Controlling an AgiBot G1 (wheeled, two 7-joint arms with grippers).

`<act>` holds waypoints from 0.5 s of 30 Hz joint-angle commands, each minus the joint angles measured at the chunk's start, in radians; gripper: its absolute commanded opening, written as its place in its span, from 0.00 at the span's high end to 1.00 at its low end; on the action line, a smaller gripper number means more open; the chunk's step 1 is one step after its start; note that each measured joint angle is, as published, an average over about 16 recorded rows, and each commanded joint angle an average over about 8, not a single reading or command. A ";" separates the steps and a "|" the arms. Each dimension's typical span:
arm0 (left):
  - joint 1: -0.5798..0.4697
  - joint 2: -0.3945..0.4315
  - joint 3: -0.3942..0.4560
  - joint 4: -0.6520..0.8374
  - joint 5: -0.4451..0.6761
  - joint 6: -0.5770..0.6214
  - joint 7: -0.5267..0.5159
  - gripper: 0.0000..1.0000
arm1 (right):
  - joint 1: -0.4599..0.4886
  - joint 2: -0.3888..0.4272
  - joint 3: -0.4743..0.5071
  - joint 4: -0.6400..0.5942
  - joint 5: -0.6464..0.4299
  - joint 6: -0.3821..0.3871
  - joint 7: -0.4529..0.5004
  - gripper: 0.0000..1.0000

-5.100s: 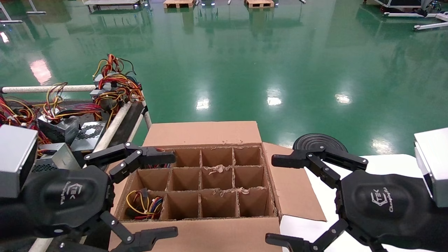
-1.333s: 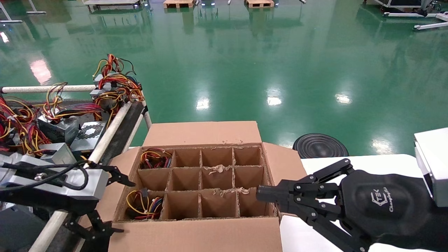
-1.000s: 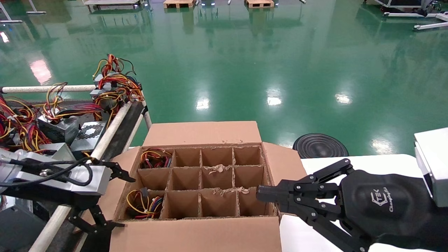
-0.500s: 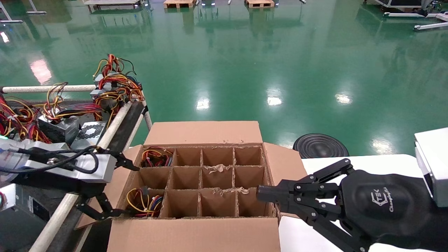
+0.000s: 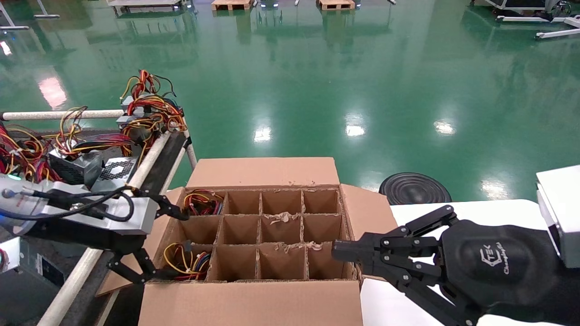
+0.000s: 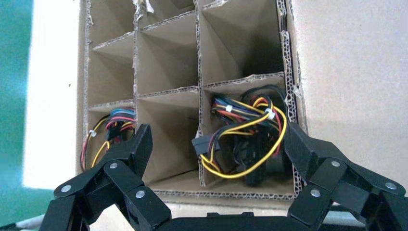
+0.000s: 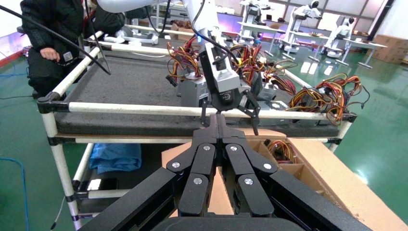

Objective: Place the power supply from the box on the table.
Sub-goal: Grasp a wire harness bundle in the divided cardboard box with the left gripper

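The power supply (image 5: pixel 185 264) shows as loose yellow wire loops with red, blue and black strands in the near-left cell of the box (image 5: pixel 249 303). In the left wrist view the same power supply (image 6: pixel 250 139) sits just inside the box's wall (image 6: pixel 240 195). My left gripper (image 5: pixel 167 244) hangs open over the box's left column, one finger on each side of that stretch and the power supply's wires between them. My right gripper (image 5: pixel 337 251) is shut and empty, its tip at the box's right wall. The dark table (image 5: pixel 164 158) with cream rails stands to the left.
A tighter red-and-yellow tangle (image 5: pixel 201 202) fills the far-left cell. Grey metal units with wire bundles (image 5: pixel 113 170) crowd the table. The box rests on a white-topped table (image 5: pixel 498 208). A black disc (image 5: pixel 414 188) lies on the green floor. A person (image 7: pixel 48 48) sits beyond the table.
My left gripper has come down to the box's left edge, still open. The right gripper shut at the box's right wall seconds ago, then held still.
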 commanded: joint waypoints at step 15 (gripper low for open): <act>0.026 0.022 0.007 0.044 -0.006 -0.003 0.046 0.06 | 0.000 0.000 0.000 0.000 0.000 0.000 0.000 1.00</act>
